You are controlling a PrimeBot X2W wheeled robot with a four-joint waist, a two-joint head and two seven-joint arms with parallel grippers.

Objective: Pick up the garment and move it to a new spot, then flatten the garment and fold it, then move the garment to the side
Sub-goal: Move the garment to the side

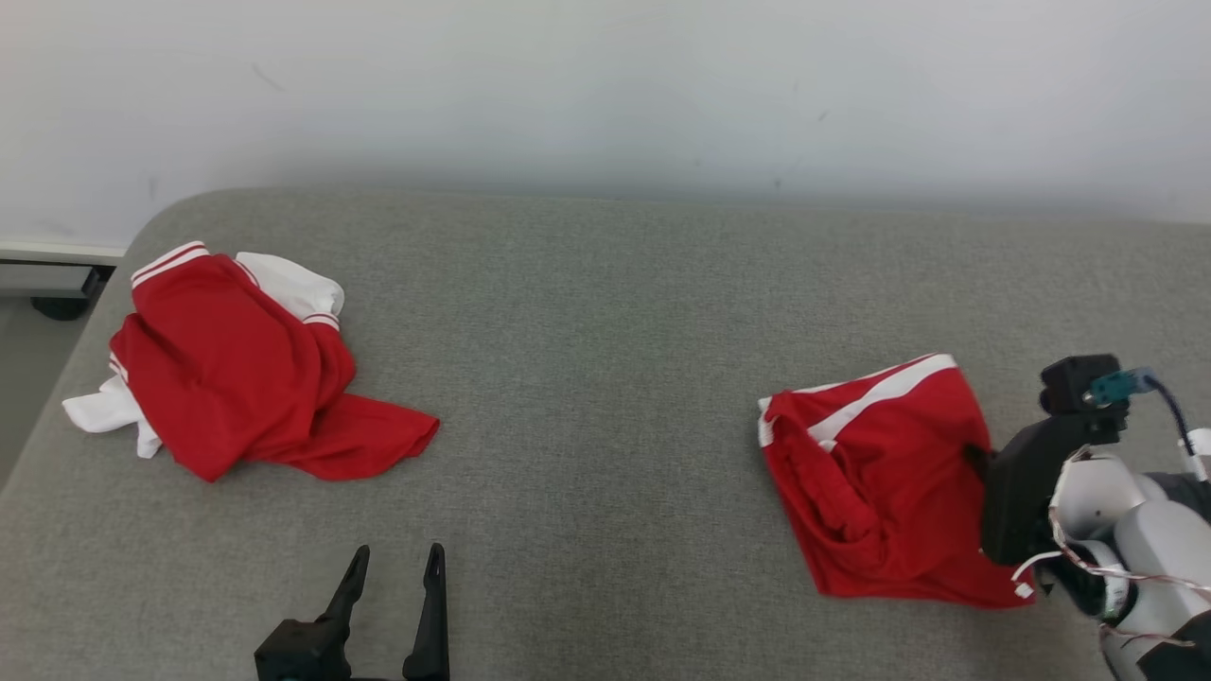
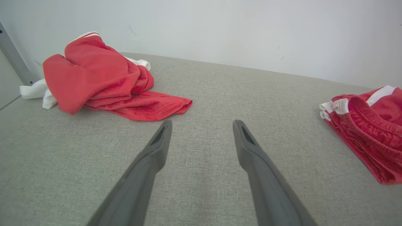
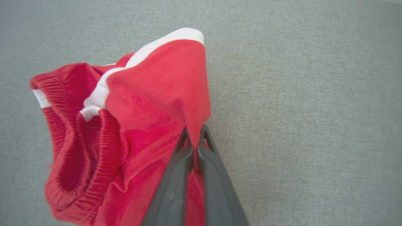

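We find the red shorts (image 1: 875,482) on the right side of the grey fabric surface (image 1: 605,359), bunched rather than flat. A white stripe runs along their far edge and the gathered elastic waistband faces the middle of the surface. Most of the cloth rests on the surface.

At the shorts' right edge the right gripper (image 3: 194,135) has its two dark fingers pressed together with a fold of the red cloth pinched between them. In the right wrist view we see the fabric drawn into a small ridge that runs up from the fingertips. In the head view the gripper's dark body and pale forearm come in from the right edge, touching the garment.

The left gripper (image 1: 398,550) hangs over bare surface at the lower left of the head view. Its fingers are spread wide and hold nothing, and it is well apart from both piles of cloth.

Far to the left, near the rounded corner of the surface, we see a crumpled red and white jersey (image 1: 236,369), with one red flap spread out toward the centre. A pale wall (image 1: 605,85) rises behind the surface.
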